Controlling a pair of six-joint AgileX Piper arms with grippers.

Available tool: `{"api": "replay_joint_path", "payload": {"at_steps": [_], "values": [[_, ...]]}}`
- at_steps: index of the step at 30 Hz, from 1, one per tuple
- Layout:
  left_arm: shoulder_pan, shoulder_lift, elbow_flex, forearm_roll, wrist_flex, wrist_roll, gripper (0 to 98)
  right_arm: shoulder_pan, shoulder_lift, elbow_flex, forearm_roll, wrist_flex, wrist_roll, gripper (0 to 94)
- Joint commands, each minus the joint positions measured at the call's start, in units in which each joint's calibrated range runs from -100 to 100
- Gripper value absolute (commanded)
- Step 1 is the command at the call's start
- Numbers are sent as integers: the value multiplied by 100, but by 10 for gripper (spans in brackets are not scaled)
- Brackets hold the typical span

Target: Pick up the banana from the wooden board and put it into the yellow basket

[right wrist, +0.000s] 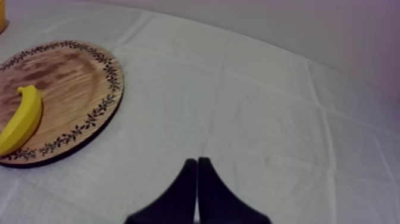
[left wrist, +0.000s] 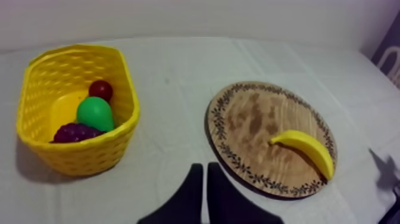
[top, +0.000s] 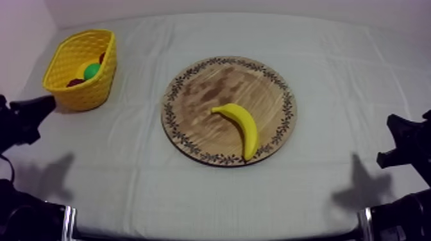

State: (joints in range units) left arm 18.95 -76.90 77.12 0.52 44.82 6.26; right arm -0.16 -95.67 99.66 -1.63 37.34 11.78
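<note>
While moving with left gripper [left wrist: 203, 173] and right gripper [right wrist: 197, 165] pressed together, empty, find banana [top: 242, 125] on wooden board [top: 205, 96], well apart from yellow basket [top: 83, 95]. Could slip from off-centre pinch on curved skin.

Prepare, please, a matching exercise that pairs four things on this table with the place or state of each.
Column one:
1. yellow toy banana
2. green toy pear
3. yellow plastic basket
4. left end effector

Column two:
a. shut on nothing, above the grey-white cloth
b. lying on the round wooden board with a patterned rim
c. standing on the cloth, apart from the board, at the left arm's side
d. inside the basket, next to a small red fruit

Pairs: 1-b, 2-d, 3-c, 4-a.
</note>
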Motion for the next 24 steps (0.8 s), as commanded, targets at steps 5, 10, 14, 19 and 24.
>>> {"api": "replay_joint_path", "payload": {"at_steps": [5,10,14,19,24], "values": [[152,2042,-1813,226,874,-319,0,0,0,1,0,0,1,3],[323,3063,-2674,436,1459,-521,0,0,0,1,0,0,1,3],[532,3832,-3195,591,1670,-607,0,0,0,1,0,0,1,3],[818,4736,-3704,750,1805,-555,0,0,0,1,0,0,1,3],[1155,5620,-4346,786,2031,-485,0,0,0,1,0,0,1,3]]}}
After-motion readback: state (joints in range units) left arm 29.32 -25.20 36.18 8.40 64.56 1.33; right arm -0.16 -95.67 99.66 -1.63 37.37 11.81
